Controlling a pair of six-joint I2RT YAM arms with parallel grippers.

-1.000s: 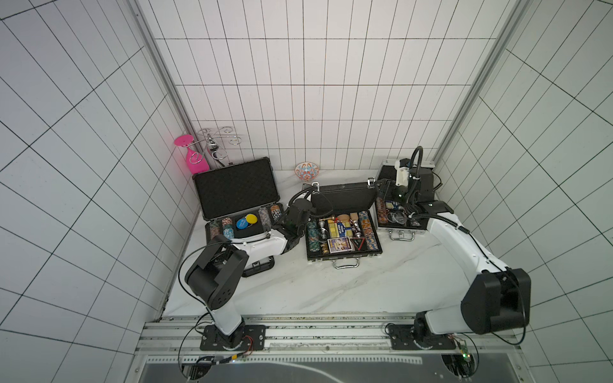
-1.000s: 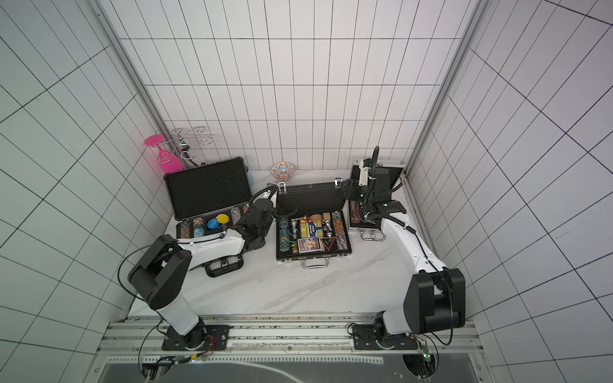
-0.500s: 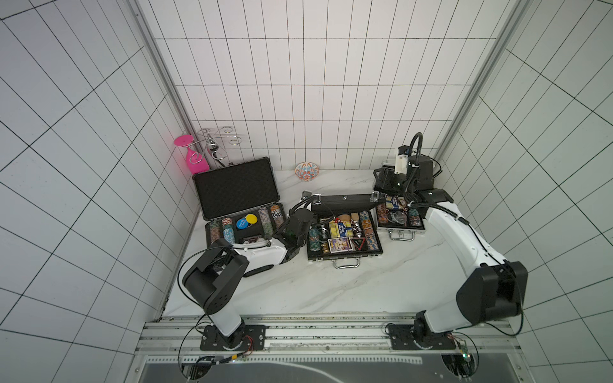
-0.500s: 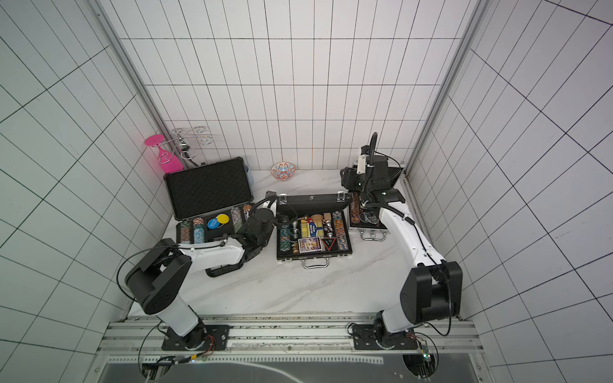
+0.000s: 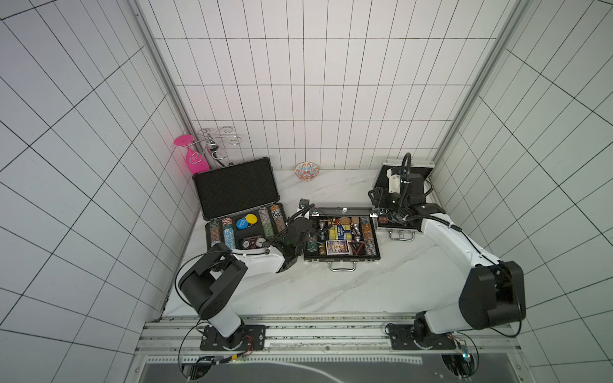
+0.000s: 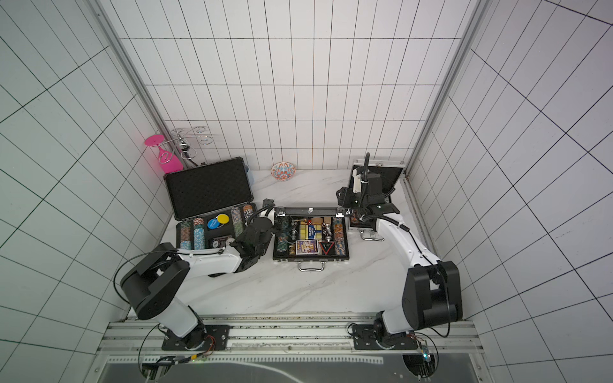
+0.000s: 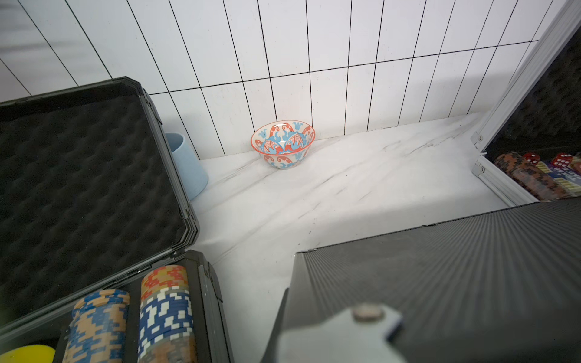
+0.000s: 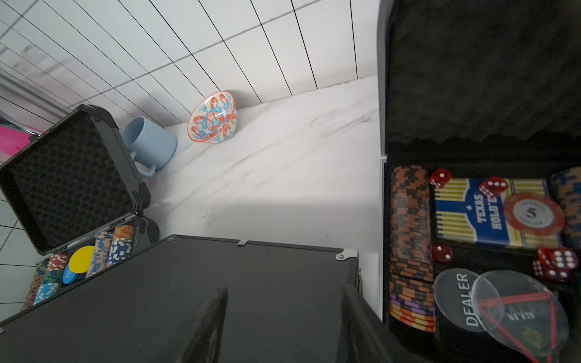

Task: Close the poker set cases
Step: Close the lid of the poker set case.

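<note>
Risk: middle case (image 5: 361, 259), on the table (image 5: 331, 291) between large case (image 5: 235, 189) and small case (image 5: 408, 164), has its lid (image 5: 341, 211) half lowered, with the left gripper (image 7: 342, 333) pinched closed and the right gripper (image 8: 283, 327) spread and empty behind it; uneven pushing could twist the lid or shove the case forward.

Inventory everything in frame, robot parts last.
large black hinged case with foam lining: 1, black, left, lid upright
medium black case with silver trim: 1, black, centre, lid half shut
small silver aluminium case: 1, silver, back right, lid open
poker chips: rows, multicoloured, all cases
patterned ceramic bowl: 1, red-blue, back wall
light blue mug: 1, blue, behind large case
pink wine glass: 1, pink, inverted on rack
silver wire rack: 1, silver, back left
white marble table: 1, white
left gripper: 1, shut, medium lid's left end
right gripper: 1, open, its right end
</note>
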